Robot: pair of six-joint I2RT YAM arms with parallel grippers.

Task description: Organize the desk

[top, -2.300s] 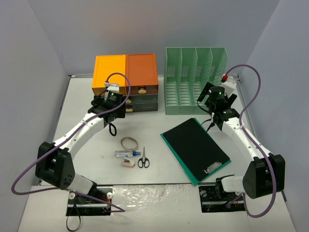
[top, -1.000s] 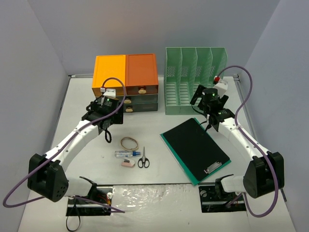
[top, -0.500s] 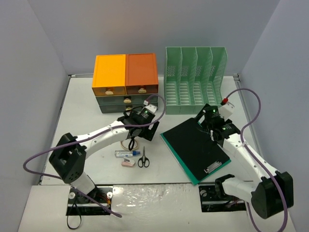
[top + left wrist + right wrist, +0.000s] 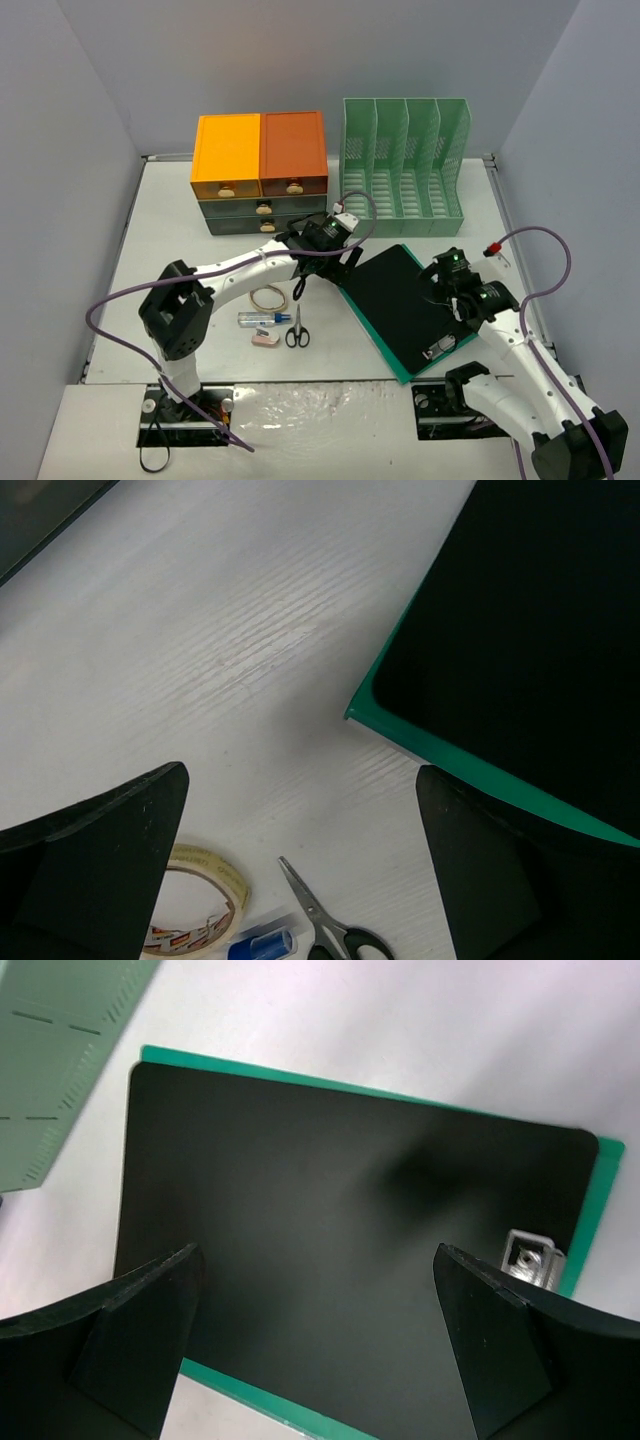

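Clipboard (image 4: 395,300) lies diagonally on the desk (image 4: 180,230), its long axis running from its far-left corner to the clip end near the right arm's base. The left gripper (image 4: 325,272) hangs wide open over that left corner, and the right gripper (image 4: 447,295), equally spread and empty, hangs above the board's middle. Since a second ago both have swung in from the drawers (image 4: 260,170) and file rack (image 4: 405,155).

One clipboard (image 4: 400,305), one scissors (image 4: 297,330), one tape roll (image 4: 267,296), one rack (image 4: 405,165).
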